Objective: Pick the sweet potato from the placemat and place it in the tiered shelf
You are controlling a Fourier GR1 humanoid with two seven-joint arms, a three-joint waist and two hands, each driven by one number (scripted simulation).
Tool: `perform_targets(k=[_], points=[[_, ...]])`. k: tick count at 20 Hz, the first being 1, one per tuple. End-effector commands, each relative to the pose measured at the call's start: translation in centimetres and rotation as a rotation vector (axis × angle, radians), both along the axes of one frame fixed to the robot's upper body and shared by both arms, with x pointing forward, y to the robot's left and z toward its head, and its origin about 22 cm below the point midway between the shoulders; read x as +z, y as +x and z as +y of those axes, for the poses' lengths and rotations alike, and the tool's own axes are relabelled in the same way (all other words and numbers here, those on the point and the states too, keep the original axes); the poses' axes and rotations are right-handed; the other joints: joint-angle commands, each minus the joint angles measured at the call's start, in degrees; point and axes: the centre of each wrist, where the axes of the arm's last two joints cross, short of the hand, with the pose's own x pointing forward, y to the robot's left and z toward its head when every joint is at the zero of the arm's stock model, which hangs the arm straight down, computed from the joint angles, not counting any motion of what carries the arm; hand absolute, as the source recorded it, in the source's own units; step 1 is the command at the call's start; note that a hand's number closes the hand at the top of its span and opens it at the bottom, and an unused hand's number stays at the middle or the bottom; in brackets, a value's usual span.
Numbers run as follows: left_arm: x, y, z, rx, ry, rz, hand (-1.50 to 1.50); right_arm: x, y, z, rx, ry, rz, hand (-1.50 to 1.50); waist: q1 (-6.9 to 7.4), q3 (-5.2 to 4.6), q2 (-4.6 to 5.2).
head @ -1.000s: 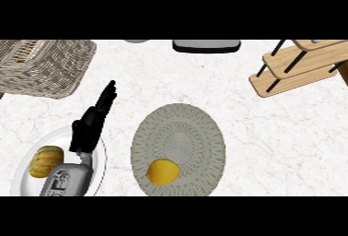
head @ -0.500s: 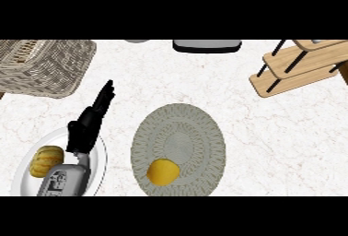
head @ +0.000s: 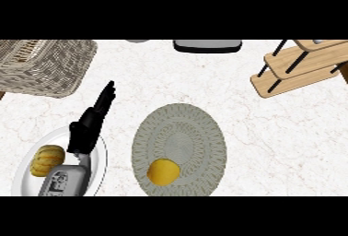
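Note:
The sweet potato (head: 164, 171), a yellow-orange lump, lies on the near part of the round grey woven placemat (head: 180, 138) in the middle of the counter. The wooden tiered shelf (head: 304, 66) stands at the far right. My left hand (head: 90, 123) is open, fingers straight and pointing away, over the counter just left of the placemat and above the white plate's edge. It touches nothing that I can see. My right hand does not show.
A white plate (head: 99, 156) at the lower left holds a ribbed orange-yellow item (head: 47, 159). A wicker basket (head: 42, 66) fills the far left corner. A dark grey object (head: 207, 45) sits at the far edge.
My left hand and forearm have barely moved. Nothing else has moved.

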Motion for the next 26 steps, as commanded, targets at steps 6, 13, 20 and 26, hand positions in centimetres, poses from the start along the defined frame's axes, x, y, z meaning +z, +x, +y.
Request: perform_targets(k=[6,13,20,26], points=[[0.4,0.2,-1.3,-0.007,0.0,-0.016,0.0,-5.5,6.0,1.8,0.039,-0.078,-0.065,1.5,0.38,0.02,0.15],[1.2,0.3,0.7,-0.015,0.015,-0.004,0.0,-5.4,7.5,-1.0,0.119,0.239,-0.132,1.5,0.37,0.06,0.11],[-0.1,-0.4,-0.2,0.002,-0.012,-0.004,0.0,-5.2,10.2,-1.9,0.13,0.236,-0.14,1.5,0.45,0.03,0.18],[-0.2,-0.3,-0.6,-0.005,-0.011,-0.011,0.0,-6.1,9.2,-5.4,-0.147,0.085,-0.065,1.5,0.68,-0.03,0.4]])
